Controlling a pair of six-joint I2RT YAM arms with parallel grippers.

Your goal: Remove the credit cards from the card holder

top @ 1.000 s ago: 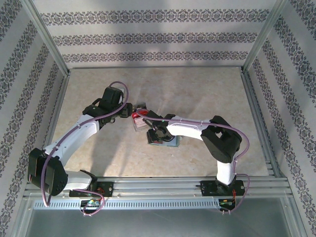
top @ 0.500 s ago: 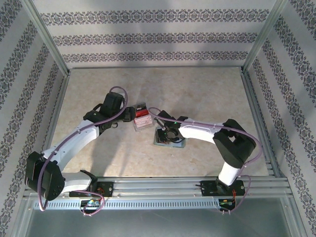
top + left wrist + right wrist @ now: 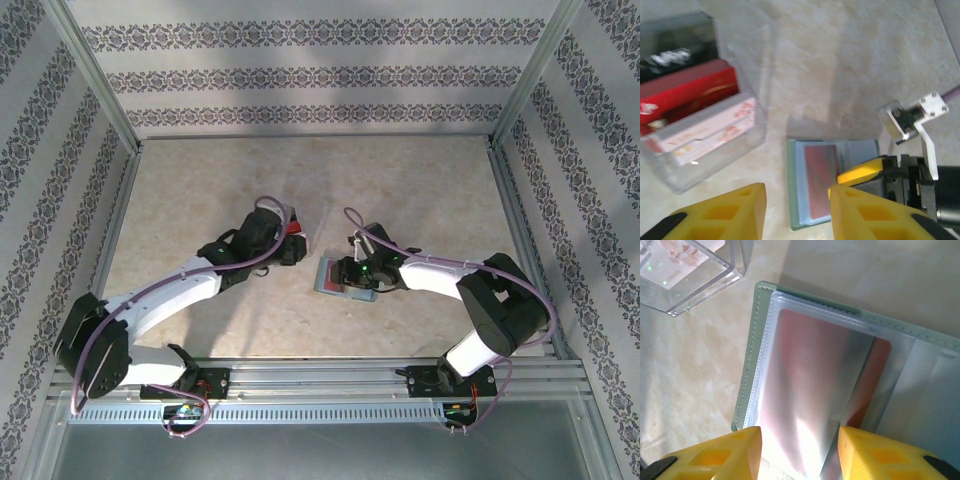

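Note:
The card holder (image 3: 752, 355) lies open and flat on the table, pale teal with clear sleeves; it is also in the top view (image 3: 328, 282). A reddish credit card (image 3: 805, 385) sits inside a sleeve of its left panel (image 3: 819, 175). My right gripper (image 3: 800, 452) is open just above that panel, its yellow fingers astride the sleeved card. In the top view the right gripper (image 3: 352, 270) is over the holder's right part. My left gripper (image 3: 797, 212) is open, hovering to the left of the holder, with nothing between its fingers. It comes in from the left (image 3: 294, 252).
A clear plastic tray (image 3: 700, 130) with red, black and pale cards stands just left of and behind the holder (image 3: 298, 230). The two grippers are close together, only the right one over the holder. Patterned walls and metal rails (image 3: 300, 378) enclose the table.
The right gripper has stayed low at the holder. The left one moved right and nearer, past the tray. The right arm folded low and its gripper shifted right. Both pairs of jaws have narrowed.

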